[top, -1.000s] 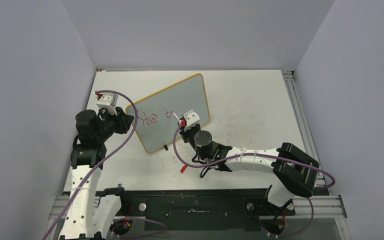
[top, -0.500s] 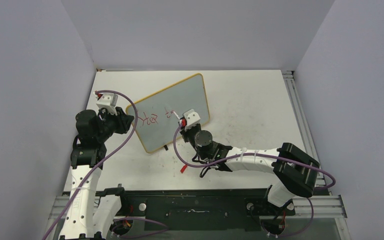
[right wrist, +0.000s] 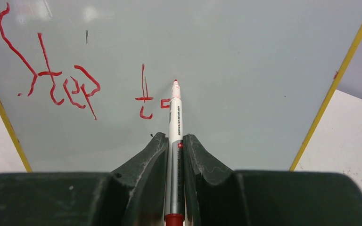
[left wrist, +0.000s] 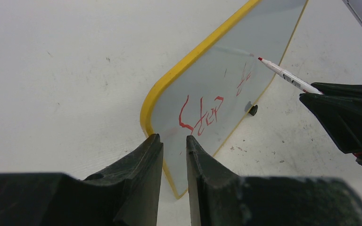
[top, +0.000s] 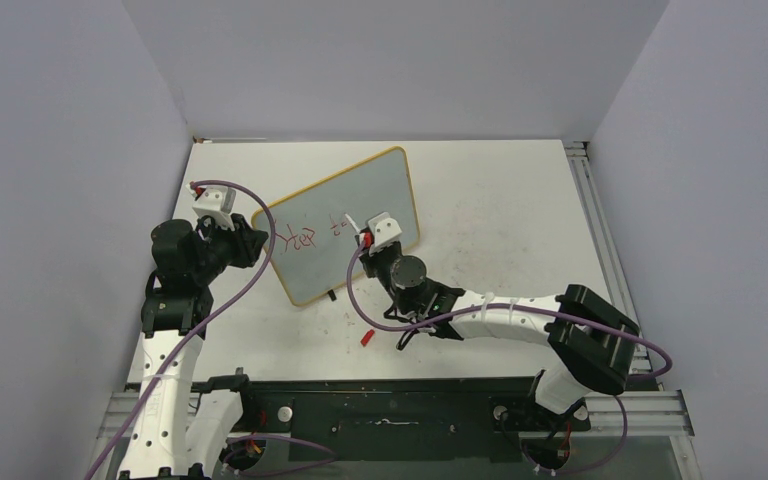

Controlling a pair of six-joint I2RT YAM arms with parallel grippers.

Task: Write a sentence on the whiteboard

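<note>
Over on the left, the left claw [left wrist: 174,157] is held partly shut in front of the left end of the whiteboard [top: 360,185], with nothing between its two black fingers. The board stands propped on the bench [top: 500,200], tilted back, turned at an angle so that its left end sits nearer the arms, and one small black foot [left wrist: 252,110] shows under its lower edge. Across the pale face runs the red writing [right wrist: 56,84]: "Step" on the left, then a "t" further along, then the first short strokes of another letter just beside it. The marker [right wrist: 175,122] points straight at that unfinished letter, its red tip right at the board's face; I cannot tell from here whether it touches. The right claw [right wrist: 174,150] is pressed together on the marker's white barrel. Nearer the arms, a small red bit [top: 366,338] lies on the bench beside the right arm.
</note>
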